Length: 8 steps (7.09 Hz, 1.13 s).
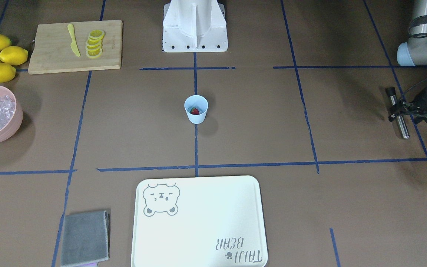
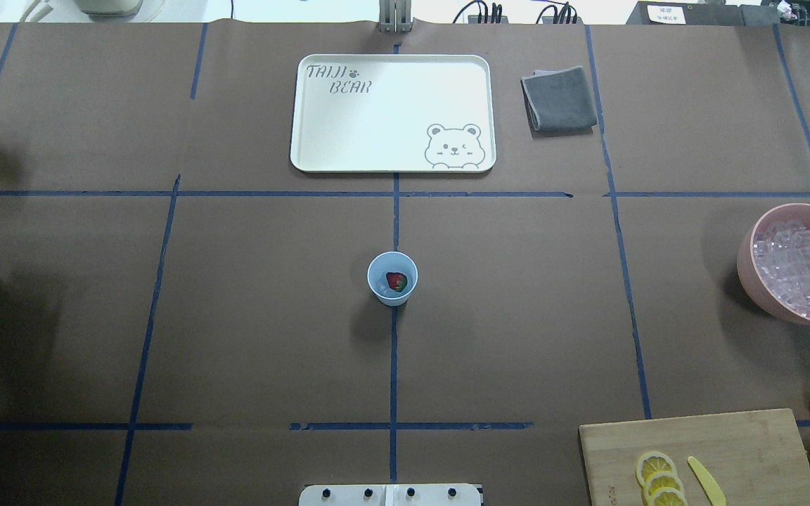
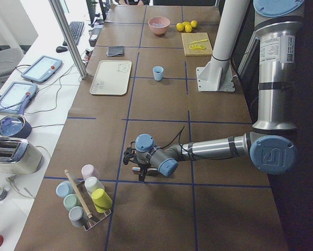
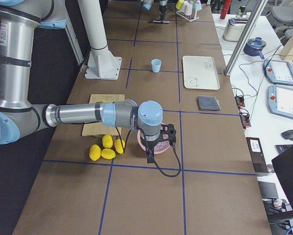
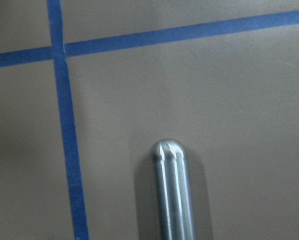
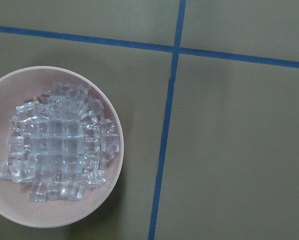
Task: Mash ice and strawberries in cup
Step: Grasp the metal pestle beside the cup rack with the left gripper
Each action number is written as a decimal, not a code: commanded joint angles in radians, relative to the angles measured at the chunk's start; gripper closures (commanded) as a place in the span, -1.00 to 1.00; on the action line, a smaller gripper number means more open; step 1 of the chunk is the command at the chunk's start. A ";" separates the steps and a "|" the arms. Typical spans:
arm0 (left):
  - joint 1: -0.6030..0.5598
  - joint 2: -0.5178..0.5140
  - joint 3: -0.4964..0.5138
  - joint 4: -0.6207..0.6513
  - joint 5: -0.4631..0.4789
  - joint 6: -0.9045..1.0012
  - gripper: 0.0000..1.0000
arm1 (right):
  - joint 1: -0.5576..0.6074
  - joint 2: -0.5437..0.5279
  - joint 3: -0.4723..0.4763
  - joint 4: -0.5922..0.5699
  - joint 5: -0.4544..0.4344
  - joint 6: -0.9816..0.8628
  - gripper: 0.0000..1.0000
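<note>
Strawberry [image 2: 396, 281] lies inside the pale blue cup [image 1: 197, 116], which stands upright at the centre of the front-facing frame, well apart from both arms. At that frame's right edge the left gripper [image 1: 398, 113] is open around a steel rod [image 1: 402, 126] with a black cap. The ice [image 6: 59, 150] fills a pink bowl [image 6: 109, 200]. The right gripper [image 4: 158, 144] hangs above it, and its fingers are spread wide.
</note>
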 commanded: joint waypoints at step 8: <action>-0.006 -0.063 -0.082 0.009 -0.009 0.010 1.00 | 0.000 -0.001 0.010 0.000 0.000 0.003 -0.99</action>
